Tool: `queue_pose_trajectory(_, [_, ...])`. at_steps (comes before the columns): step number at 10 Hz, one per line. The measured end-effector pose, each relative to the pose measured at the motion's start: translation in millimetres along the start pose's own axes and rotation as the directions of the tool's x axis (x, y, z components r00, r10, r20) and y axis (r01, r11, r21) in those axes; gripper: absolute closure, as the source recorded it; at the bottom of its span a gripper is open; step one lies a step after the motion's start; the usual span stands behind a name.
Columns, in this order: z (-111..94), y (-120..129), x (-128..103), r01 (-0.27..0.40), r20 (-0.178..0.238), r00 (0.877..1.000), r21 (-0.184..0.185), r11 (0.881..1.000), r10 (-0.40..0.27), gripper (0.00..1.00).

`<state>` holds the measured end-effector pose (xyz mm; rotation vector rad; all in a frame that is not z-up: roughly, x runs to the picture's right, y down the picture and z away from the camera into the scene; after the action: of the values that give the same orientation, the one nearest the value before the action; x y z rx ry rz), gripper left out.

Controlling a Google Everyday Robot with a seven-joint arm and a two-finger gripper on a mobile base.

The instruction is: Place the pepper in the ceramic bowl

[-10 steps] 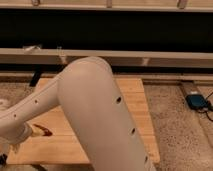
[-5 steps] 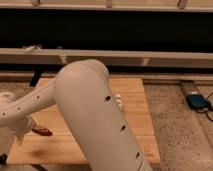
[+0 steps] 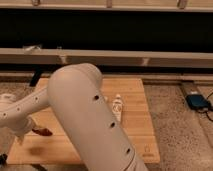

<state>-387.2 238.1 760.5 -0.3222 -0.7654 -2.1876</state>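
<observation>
One thick white robot arm (image 3: 90, 120) fills the foreground, its forearm reaching left over one pale wooden board (image 3: 135, 95). Low at the board's left side hangs the gripper (image 3: 23, 134) — fingers spread, holding nothing. One dark red pepper (image 3: 43, 132) lies on the board just beside it. Farther back stands one small white bottle-like item (image 3: 117, 107). One blue device (image 3: 197, 101) sits on the floor beyond the board's right edge.
</observation>
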Motion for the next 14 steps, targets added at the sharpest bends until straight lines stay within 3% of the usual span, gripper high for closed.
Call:
queue_pose_trajectory(6, [28,10,19,-0.020,0.043,0.999,-0.006,1.000,0.021,0.22])
queue_pose_trajectory(9, [37,8,24,-0.016,0.058,0.998,-0.015,1.000,0.017,0.48])
queue_pose_trajectory(11, [37,13,23,-0.016,0.104,0.994,-0.002,1.000,0.016,0.68])
queue_pose_trajectory(14, [1,16,18,0.008,0.100,0.995,0.049,0.999,-0.012,0.98])
